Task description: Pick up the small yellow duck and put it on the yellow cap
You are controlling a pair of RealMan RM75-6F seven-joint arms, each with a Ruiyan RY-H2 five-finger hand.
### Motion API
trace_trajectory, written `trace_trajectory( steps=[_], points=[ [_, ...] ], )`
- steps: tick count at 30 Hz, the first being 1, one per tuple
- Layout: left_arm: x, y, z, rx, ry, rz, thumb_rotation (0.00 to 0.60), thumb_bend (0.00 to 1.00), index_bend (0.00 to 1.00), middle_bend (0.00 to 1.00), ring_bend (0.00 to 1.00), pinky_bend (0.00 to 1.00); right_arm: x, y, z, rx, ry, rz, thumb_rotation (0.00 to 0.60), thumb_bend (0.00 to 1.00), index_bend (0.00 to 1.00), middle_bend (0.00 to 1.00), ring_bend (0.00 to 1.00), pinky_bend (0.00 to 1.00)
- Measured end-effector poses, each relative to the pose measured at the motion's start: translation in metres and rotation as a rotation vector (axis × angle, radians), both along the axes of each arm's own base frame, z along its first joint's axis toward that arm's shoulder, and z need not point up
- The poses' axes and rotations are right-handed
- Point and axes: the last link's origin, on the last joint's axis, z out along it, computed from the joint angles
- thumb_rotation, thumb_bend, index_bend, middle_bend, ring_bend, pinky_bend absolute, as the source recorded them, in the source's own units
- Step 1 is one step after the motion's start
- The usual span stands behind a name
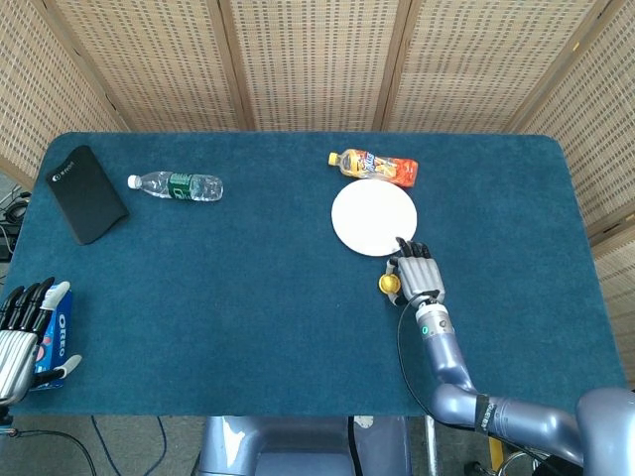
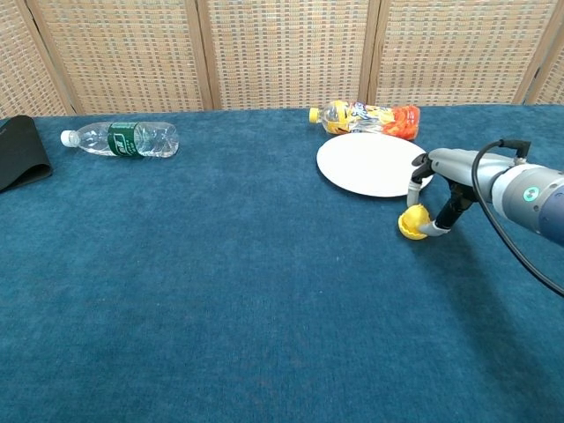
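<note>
Matt blue cloth table (image 2: 220, 291) (napped).

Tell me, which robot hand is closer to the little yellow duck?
The right hand. Its fingers are around the little yellow duck beside the white plate. The left hand is far off at the table's near left corner, above a blue Oreo pack.

Blue box (image 1: 52, 337): "OREO", white letters, read in the head view at the surface's near left corner.
Black pouch (image 1: 87, 193): small white print near its top end, too small to read.
Bottle labels: unreadable.
</note>
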Motion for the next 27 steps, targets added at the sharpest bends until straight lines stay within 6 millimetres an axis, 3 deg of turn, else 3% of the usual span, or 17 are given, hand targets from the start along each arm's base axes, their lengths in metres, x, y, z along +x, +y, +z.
trace_trajectory(
  steps=[5,11,20,27],
  points=[
    [0.000,0.001,-0.001,-0.002,0.003,0.002,0.600,0.12,0.00,0.00,0.00,0.00,-0.002,0.000,-0.001,0.004,0.005,-0.002,0.600,0.19,0.26,0.00,0.00,0.00],
    [0.000,0.001,-0.002,-0.008,0.008,0.001,0.600,0.12,0.00,0.00,0.00,0.00,-0.005,0.002,0.006,-0.007,-0.002,0.003,0.600,0.18,0.20,0.00,0.00,0.00],
    [0.001,0.000,-0.003,-0.008,0.013,-0.006,0.600,0.13,0.00,0.00,0.00,0.00,-0.023,0.014,0.040,-0.079,-0.050,0.019,0.600,0.17,0.15,0.00,0.00,0.00],
    [0.004,-0.002,-0.007,-0.030,0.017,-0.017,0.600,0.12,0.00,0.00,0.00,0.00,-0.052,0.044,0.076,-0.151,-0.070,0.071,0.600,0.17,0.06,0.00,0.00,0.00]
  ],
)
